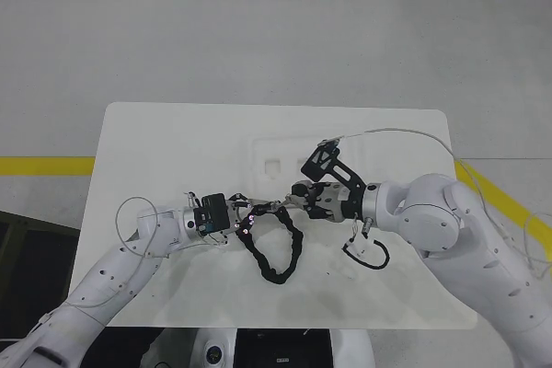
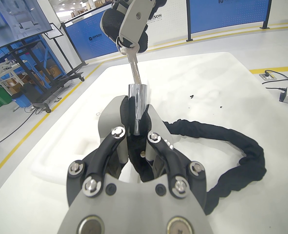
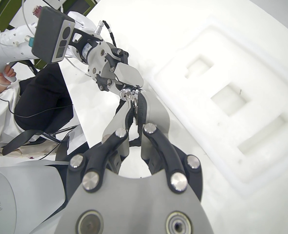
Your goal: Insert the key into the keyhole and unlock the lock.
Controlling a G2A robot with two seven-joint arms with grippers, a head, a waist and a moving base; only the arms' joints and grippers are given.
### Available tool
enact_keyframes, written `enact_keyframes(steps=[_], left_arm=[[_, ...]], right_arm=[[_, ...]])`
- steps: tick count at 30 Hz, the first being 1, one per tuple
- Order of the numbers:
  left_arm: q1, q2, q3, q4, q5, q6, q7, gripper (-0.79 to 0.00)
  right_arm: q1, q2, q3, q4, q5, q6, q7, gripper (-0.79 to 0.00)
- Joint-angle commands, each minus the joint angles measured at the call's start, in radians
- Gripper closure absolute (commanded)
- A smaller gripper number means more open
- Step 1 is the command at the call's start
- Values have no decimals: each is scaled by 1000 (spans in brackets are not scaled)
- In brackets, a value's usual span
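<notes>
At frame centre over the white table (image 1: pixel 166 138), below a foam tray (image 1: pixel 276 152), a black chain lock (image 1: pixel 281 262) loops down. The left gripper (image 2: pixel 135 113) clamps its chrome cylinder (image 2: pixel 137 96). The right gripper (image 3: pixel 135 99) pinches the key (image 2: pixel 134 70), tip touching the cylinder's end as the 2 meet.

Dark print, a logo mark with one short word, stands on each of two blue panels (image 2: pixel 222 3) and a white one far beyond the left gripper's (image 2: pixel 137 113) jaws, past the table (image 2: pixel 207 79). One of these prints is half hidden behind the other arm. A small sign (image 2: pixel 54 33) on a stand, farther off to the side of the jaws, bears lines too small to read. Nothing on the screen (image 2: pixel 14 10) beside it can be read.
</notes>
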Motion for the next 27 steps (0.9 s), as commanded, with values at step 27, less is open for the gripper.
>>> enact_keyframes(steps=[27], left_arm=[[19, -12, -29, 1, -14, 1, -10, 0]], right_arm=[[45, -40, -75, 11, -44, 46, 10, 0]])
